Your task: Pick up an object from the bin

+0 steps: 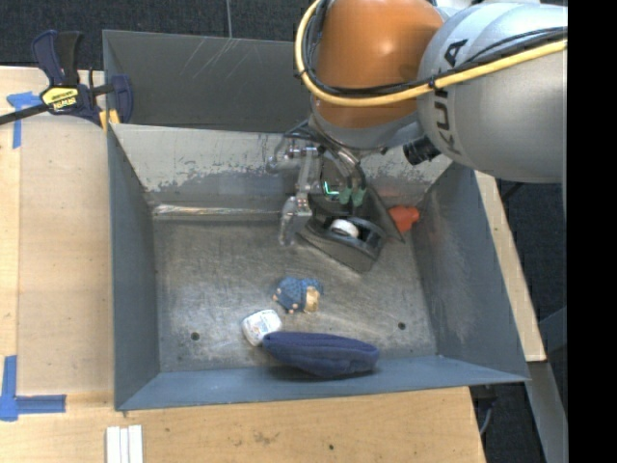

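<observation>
Your claw (310, 205), open or closed you cannot tell, hangs over the left end of the black plastic tape dispenser (345, 239), a small red piece (405, 218) just to its right.

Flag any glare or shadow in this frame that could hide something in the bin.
Camera view: a pale sheen streaks the bin's back wall; the arm's orange cover hangs over the back right, and the black tape dispenser lies in shade beneath it; the dark blue pouch stands out clearly against the lighter front wall; the middle of the floor is evenly lit.
</observation>
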Motion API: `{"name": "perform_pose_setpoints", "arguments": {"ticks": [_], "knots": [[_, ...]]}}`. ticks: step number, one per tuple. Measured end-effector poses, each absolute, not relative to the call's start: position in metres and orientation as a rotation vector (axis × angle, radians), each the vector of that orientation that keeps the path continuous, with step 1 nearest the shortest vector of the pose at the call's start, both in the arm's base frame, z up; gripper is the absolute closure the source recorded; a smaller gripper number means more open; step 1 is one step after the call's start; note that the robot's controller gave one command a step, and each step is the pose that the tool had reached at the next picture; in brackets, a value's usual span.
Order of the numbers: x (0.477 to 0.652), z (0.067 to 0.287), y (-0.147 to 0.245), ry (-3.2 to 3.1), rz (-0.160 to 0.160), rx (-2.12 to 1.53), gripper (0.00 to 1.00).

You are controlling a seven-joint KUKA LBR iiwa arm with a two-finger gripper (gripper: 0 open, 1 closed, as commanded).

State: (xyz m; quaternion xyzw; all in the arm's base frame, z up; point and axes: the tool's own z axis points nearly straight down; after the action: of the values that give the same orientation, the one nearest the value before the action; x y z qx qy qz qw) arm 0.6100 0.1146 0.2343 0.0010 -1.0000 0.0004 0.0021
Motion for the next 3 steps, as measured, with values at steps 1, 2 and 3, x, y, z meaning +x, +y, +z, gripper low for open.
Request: {"name": "perform_pose_setpoints", "arguments": {"ticks": [1,2,3], "knots": [[0.581,0.149,0.072,-3.132,0.003,0.157,0.0],[0.552,0.088,0.052,-3.139,-0.013,0.029,0.0],[0.55,0.089,0.05,-3.128,-0.004,0.037,1.0]]}}
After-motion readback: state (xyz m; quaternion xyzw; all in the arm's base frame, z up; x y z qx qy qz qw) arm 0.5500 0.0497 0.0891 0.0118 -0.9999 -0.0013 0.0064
